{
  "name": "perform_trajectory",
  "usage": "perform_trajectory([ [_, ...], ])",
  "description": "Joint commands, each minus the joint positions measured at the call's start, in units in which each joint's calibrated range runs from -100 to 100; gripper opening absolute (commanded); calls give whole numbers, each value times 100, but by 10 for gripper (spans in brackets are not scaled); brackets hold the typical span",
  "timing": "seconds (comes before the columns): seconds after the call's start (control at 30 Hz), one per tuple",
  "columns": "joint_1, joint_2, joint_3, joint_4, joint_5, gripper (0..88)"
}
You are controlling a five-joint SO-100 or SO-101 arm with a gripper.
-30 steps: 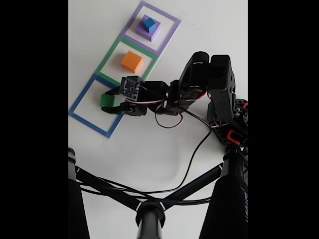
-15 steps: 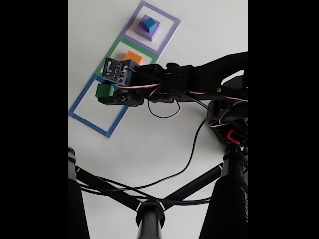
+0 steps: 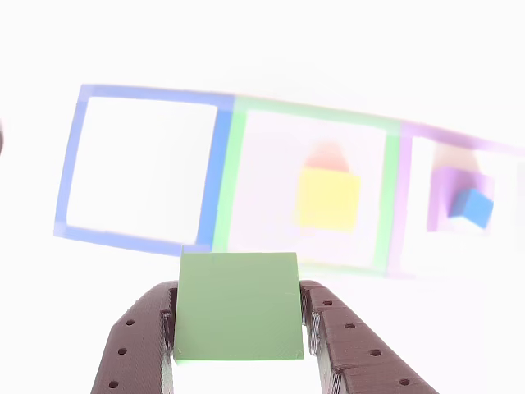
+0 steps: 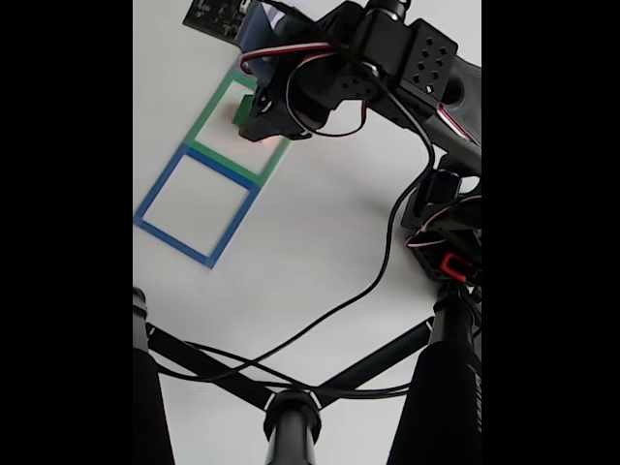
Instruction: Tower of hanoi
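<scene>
My gripper [image 3: 238, 305] is shut on the green cube [image 3: 238, 308], which sits low in the other view between two brown fingers [image 3: 139, 345]. Beyond it, the orange cube [image 3: 328, 197] rests inside the green outline. Further right, the small blue cube [image 3: 472, 207] stands on the pale-purple slab [image 3: 447, 193]. In the fixed view the gripper [image 4: 250, 114] hangs raised over the green outline, with a sliver of the green cube [image 4: 241, 108] showing. The arm hides the other blocks there.
Three flat square outlines lie in a row: blue [image 3: 215, 176] with nothing inside, green [image 3: 312, 115] and purple [image 3: 402, 205]. In the fixed view the blue outline [image 4: 160, 184] lies left of centre. Black stand bars [image 4: 291, 407] and a loose cable [image 4: 378, 271] cross the lower table.
The gripper closed on the green cube in the blue outline, lifted it and carried it over the green outline. The arm now covers the orange cube and the purple square.
</scene>
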Motion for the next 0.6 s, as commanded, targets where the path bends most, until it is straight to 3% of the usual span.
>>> perform_trajectory([
  [0.0,95,-161,-1244,950,0,52],
  [0.37,556,-186,-1344,1144,0,51],
  [0.57,901,-654,356,-184,0,54],
])
